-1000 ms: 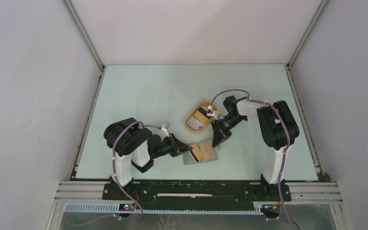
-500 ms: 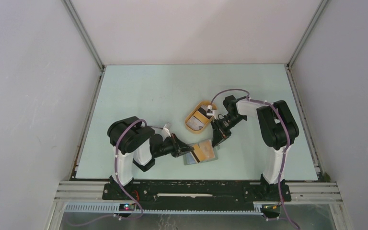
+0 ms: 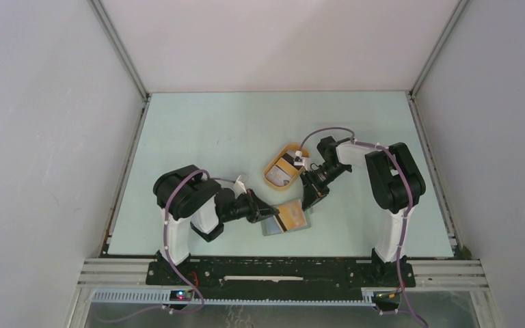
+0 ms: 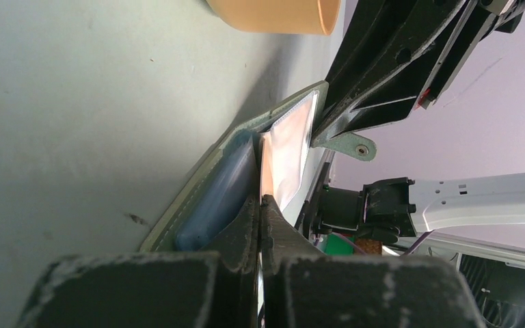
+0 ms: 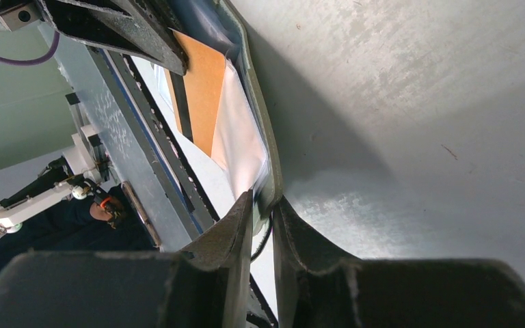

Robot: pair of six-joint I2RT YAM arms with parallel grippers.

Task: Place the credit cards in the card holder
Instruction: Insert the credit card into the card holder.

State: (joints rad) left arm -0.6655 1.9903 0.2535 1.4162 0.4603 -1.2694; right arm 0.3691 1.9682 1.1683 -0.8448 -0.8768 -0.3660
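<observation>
Left tool pinches 1 card, right tool 1 card holder.

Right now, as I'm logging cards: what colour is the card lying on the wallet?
Tan card with a dark stripe; clearest in top external view.

Lab robot test cell: plain white enclosure walls, aluminium frame rails, pale green tabletop.
</observation>
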